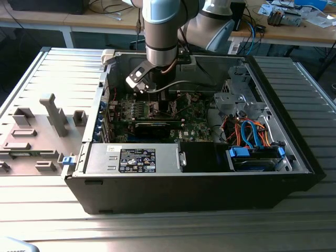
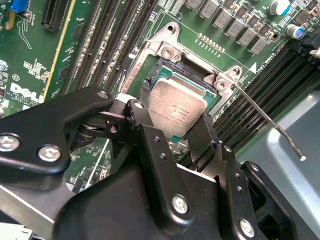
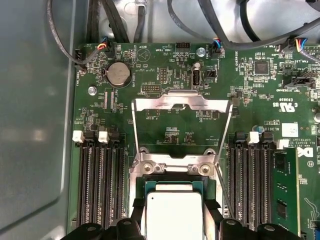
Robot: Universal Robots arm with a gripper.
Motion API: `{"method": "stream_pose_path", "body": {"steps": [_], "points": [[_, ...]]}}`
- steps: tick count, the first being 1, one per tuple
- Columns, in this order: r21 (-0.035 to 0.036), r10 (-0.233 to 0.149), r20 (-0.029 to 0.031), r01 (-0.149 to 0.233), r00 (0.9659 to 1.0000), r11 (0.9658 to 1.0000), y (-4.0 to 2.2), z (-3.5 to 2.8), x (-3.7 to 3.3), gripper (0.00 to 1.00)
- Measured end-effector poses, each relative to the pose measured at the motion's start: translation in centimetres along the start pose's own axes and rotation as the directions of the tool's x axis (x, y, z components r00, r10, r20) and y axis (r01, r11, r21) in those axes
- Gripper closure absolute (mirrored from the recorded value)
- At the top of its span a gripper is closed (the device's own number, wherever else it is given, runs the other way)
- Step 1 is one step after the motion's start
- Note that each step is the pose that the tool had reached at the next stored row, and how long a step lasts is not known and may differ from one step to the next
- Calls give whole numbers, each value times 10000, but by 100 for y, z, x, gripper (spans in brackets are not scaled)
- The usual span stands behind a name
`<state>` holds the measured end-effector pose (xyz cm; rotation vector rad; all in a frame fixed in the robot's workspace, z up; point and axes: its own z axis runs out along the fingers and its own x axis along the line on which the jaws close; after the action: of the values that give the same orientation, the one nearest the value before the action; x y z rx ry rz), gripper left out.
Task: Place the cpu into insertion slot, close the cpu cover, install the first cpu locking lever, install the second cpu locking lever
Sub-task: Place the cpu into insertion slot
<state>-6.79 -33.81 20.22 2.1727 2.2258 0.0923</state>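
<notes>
Cpu, a flat square chip with a matt silvery-grey lid on a green substrate, is clamped by its opposite edges between the black fingers of the gripper, directly at the insertion slot; whether it is seated cannot be told. At the slot's far edge, the cpu cover, a thin silvery windowed frame, is swung open. A thin wire locking lever is raised beside the slot.

The cpu, a flat square chip with a silvery top and green edge, sits slightly tilted at the slot, clasped on two opposite edges by the gripper. The cover, a thin silvery frame, stands swung open behind the slot. One lever, a thin wire rod, juts free beside it.
</notes>
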Motion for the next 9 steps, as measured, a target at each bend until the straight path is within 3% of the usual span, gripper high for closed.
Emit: {"method": "stream_pose_path", "body": {"steps": [9], "points": [[-1, 100, 14, -100, 9999, 9999, 11, 32, 1, 46]]}}
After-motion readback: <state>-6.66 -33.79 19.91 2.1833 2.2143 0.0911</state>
